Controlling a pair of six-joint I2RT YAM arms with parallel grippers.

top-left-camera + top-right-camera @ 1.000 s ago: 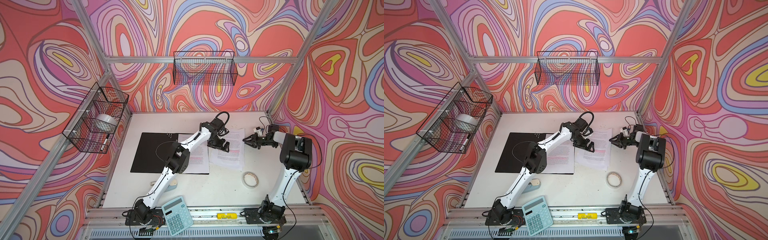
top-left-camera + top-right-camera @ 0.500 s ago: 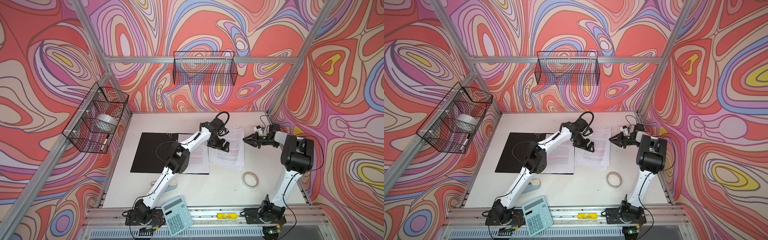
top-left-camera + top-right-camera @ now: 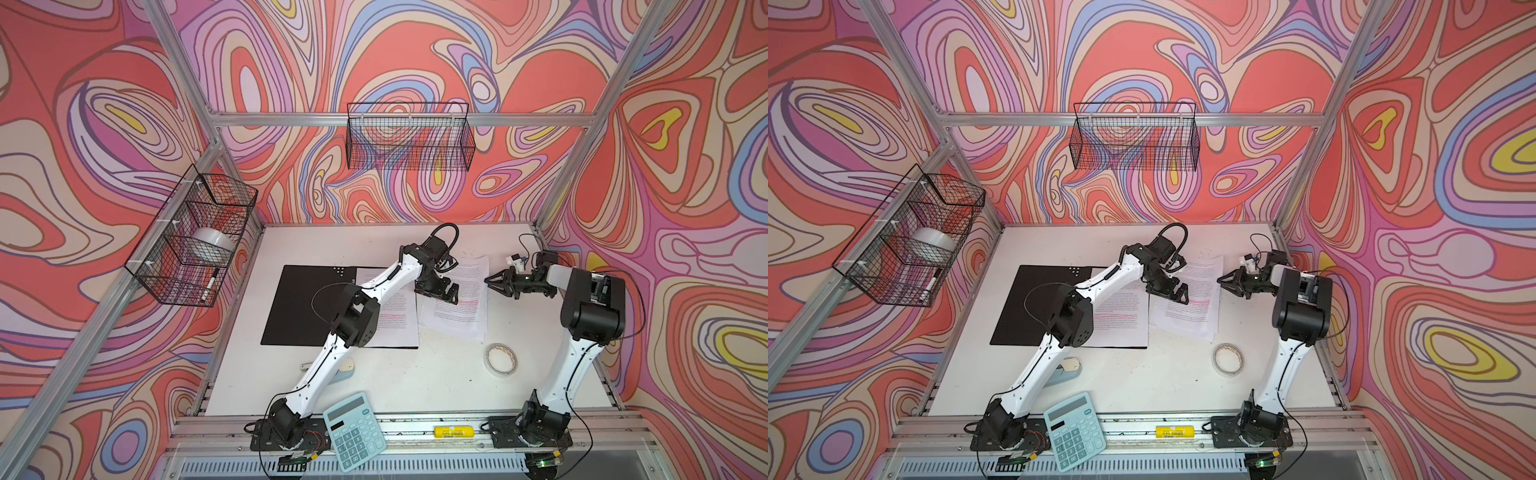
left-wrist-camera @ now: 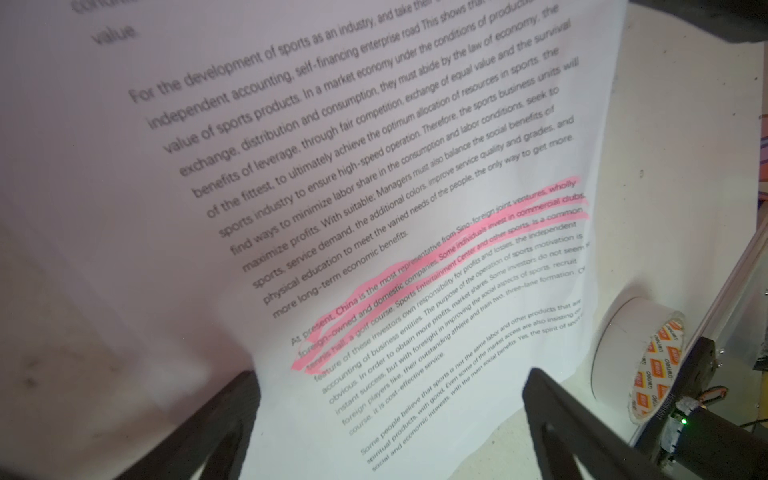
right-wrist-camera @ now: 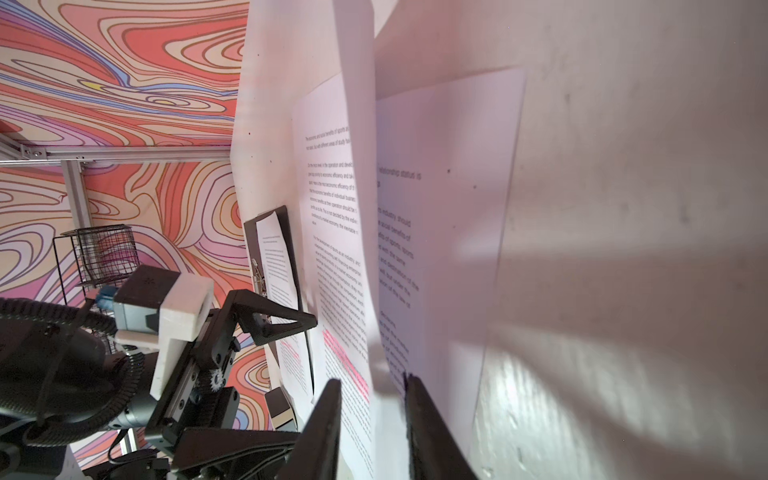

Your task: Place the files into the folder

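The files (image 3: 455,309) are lying just right of the open folder (image 3: 303,307), long axis running far-to-near on the desk (image 3: 415,382). The right pincer (image 3: 492,282) is straddling a lifted sheet at their right edge, narrowly parted. The left pincer (image 3: 444,293) is standing released over their left edge.

We held our left arm (image 3: 320,365) stretched from its near-edge base diagonally toward the far middle, elbow raised and wrist bent downward. Its left gripper (image 3: 454,293) pointed low with jaws spread wide, and both dark fingers (image 4: 216,428) showed far apart in the left wrist view. Our right arm (image 3: 569,365) rose steeply from its base, folded at the elbow and reached toward the middle. Its right gripper (image 3: 492,283) lay about level, jaws only narrowly parted.
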